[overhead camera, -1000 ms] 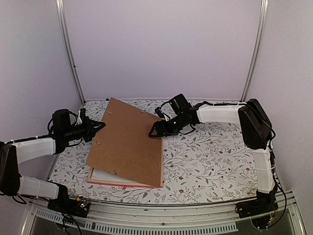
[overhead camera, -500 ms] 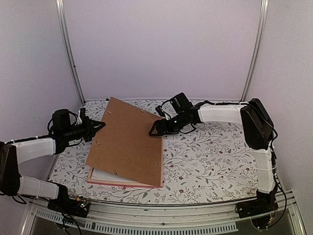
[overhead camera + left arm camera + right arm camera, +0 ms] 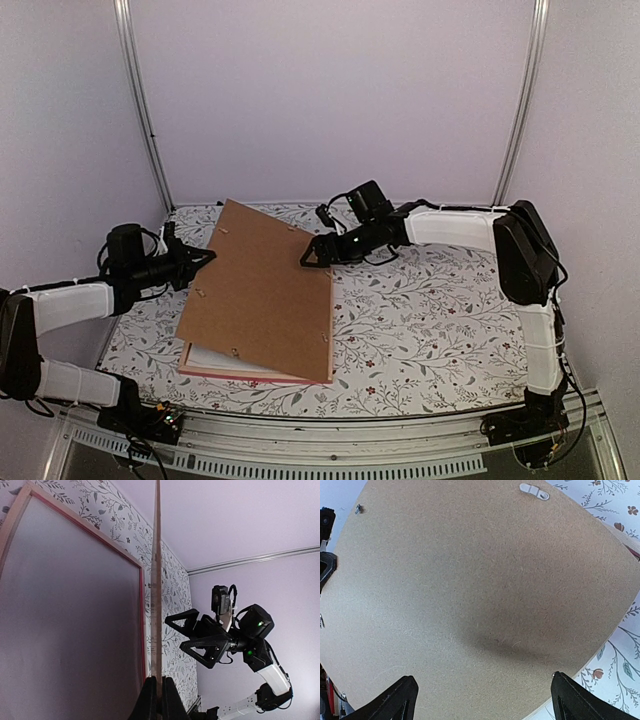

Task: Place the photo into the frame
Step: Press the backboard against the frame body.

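Jaws of the left gripper clench the left edge of the tilted brown backing board; the right gripper hangs with jaws spread over its upper right edge. Beneath the board, lower left of centre, the pink frame lies on the worktop.

Both arms stretched inward, forearms low: left gripper pinched tight, right gripper jaws wide apart.

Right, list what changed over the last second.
The open right gripper edged slightly farther out and leftward near the far right corner of the flat brown backing board, gripping nothing. Unchanged: the left gripper stays shut on the board's left edge, holding it tilted over the thin pink rectangular frame.
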Tool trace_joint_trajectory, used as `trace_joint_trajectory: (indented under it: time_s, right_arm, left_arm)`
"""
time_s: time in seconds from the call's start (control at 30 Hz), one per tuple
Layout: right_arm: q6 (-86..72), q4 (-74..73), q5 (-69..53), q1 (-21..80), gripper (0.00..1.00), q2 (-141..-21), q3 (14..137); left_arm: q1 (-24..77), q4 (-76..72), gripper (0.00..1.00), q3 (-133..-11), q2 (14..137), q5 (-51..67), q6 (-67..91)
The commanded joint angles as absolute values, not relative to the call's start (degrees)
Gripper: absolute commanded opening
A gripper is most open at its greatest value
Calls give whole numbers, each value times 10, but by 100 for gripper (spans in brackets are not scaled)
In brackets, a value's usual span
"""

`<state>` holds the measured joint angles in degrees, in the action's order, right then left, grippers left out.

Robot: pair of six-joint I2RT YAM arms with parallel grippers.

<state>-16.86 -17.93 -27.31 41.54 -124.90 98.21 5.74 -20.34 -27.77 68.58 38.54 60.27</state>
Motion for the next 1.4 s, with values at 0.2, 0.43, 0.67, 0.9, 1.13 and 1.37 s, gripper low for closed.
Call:
trace_joint_trajectory:
  time_s: [0.2, 0.43, 0.67, 0.9, 1.13, 1.37]
  right_arm:
    - [-162, -173, -273, 407, 96, -1284, 995]
    - [-164, -172, -283, 406, 96, -1297, 992]
    - [-167, -164, -295, 406, 96, -1293, 974]
    - [-175, -154, -306, 406, 95, -1286, 956]
    - [-185, -140, -323, 406, 95, -1279, 943]
    - [-193, -129, -338, 407, 95, -1273, 937]
  left_arm:
    - [62, -250, 0, -277, 672, 399, 617]
    - [63, -252, 0, -275, 676, 398, 617]
    - [63, -253, 0, -273, 678, 396, 616]
    - [62, -255, 0, -275, 679, 396, 618]
    - [63, -257, 0, -272, 679, 393, 617]
    - [62, -261, 0, -270, 685, 392, 616]
